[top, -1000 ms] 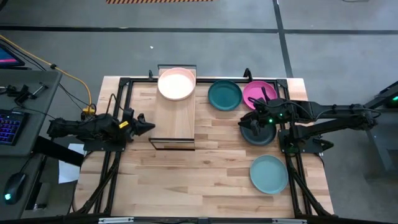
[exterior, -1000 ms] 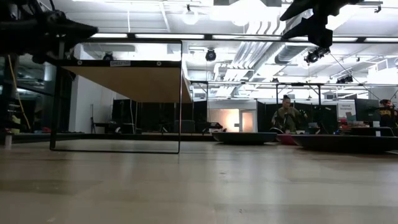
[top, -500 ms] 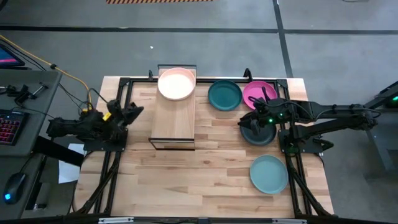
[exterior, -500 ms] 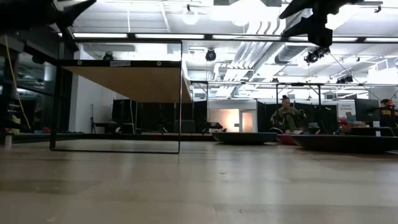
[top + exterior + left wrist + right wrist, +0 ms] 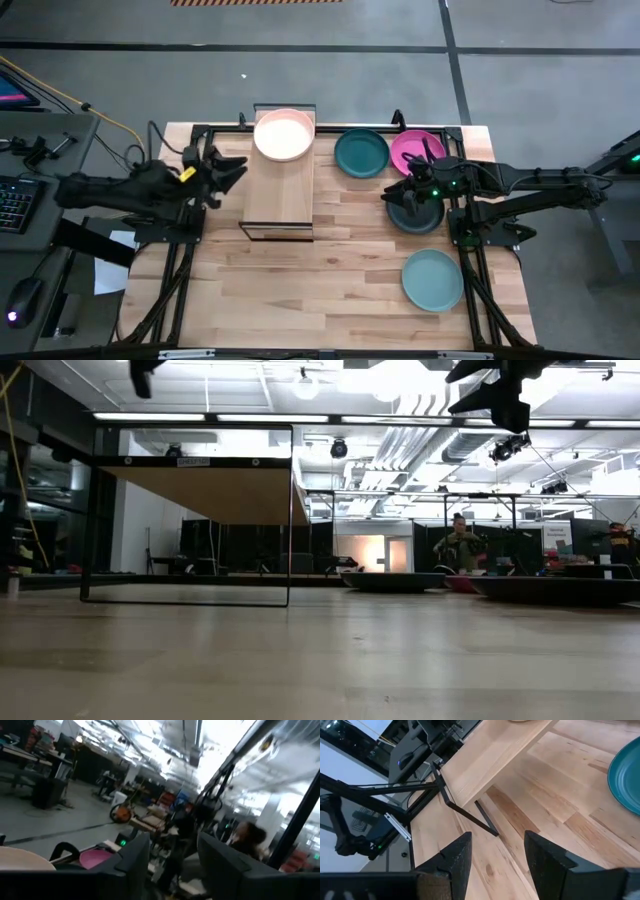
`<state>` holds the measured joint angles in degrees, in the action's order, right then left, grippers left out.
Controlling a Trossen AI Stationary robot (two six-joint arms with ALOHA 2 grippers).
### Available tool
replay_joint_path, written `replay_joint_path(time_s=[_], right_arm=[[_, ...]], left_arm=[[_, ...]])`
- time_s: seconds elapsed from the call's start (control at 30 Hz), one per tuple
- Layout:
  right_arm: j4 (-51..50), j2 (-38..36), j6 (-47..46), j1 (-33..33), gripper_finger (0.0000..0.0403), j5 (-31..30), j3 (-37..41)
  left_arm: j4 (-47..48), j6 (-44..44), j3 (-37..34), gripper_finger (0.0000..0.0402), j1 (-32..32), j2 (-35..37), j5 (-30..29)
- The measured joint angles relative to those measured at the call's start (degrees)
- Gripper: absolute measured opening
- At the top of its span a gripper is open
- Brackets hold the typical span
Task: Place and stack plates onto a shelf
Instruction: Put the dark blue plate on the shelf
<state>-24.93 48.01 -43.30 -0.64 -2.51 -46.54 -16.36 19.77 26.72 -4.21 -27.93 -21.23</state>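
Observation:
The shelf (image 5: 279, 187) stands left of the table's middle, with a pale peach plate (image 5: 284, 134) resting on its far end. The dark teal plate (image 5: 361, 153) and magenta plate (image 5: 417, 150) lie flat at the far right. The black plate (image 5: 418, 215) lies nearer and the light blue-green plate (image 5: 432, 279) nearer still. No white plate shows. My left gripper (image 5: 236, 168) is open and empty, high up beside the shelf's left edge. My right gripper (image 5: 408, 196) is open and empty, high above the black plate's far left rim.
Black frame rails (image 5: 196, 150) run along the table's left, right and far edges. A desk with a keyboard (image 5: 15, 205) stands left of the table. Bare wood (image 5: 320, 290) lies between the shelf and the near edge.
My left gripper has risen, leaving the top of the low view, and has gone toward the table's far edge along the shelf's left side. It has opened and is empty.

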Motion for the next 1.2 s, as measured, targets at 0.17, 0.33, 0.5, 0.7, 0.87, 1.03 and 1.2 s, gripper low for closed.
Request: replay_joint_path(time_s=[0.17, 0.33, 0.5, 0.7, 0.87, 1.03, 1.2], right_arm=[[0.0, 0.0, -6.3, 0.0, 0.0162, -0.6, 0.0], [0.0, 0.0, -5.7, 0.0, 0.0162, -0.2, 0.0], [0.7, 0.0, -5.3, 0.0, 0.0162, -1.8, 0.0], [5.5, 0.0, -3.0, 0.0, 0.0162, -2.2, 0.0], [10.7, 0.0, -2.7, 0.0, 0.0162, -2.6, 0.0], [12.4, 0.0, -3.0, 0.0, 0.0162, -5.4, 0.0], [12.7, 0.0, -5.9, 0.0, 0.0162, -8.3, 0.0]], left_arm=[[0.3, -1.5, 4.4, 0.0174, 0.0, -8.3, 2.0], [-0.3, -1.4, 8.0, 0.0175, 0.0, -12.4, 2.8], [-1.0, 0.6, 8.4, 0.0175, 0.0, -13.7, 2.8], [-1.3, 4.0, 8.4, 0.0175, 0.0, -13.9, 2.8], [-1.3, 3.7, 8.4, 0.0175, 0.0, -13.4, 2.8], [-1.2, 2.8, 8.4, 0.0175, 0.0, -12.1, 2.9], [-0.6, -1.5, 8.4, 0.0175, 0.0, -9.4, 3.5]])
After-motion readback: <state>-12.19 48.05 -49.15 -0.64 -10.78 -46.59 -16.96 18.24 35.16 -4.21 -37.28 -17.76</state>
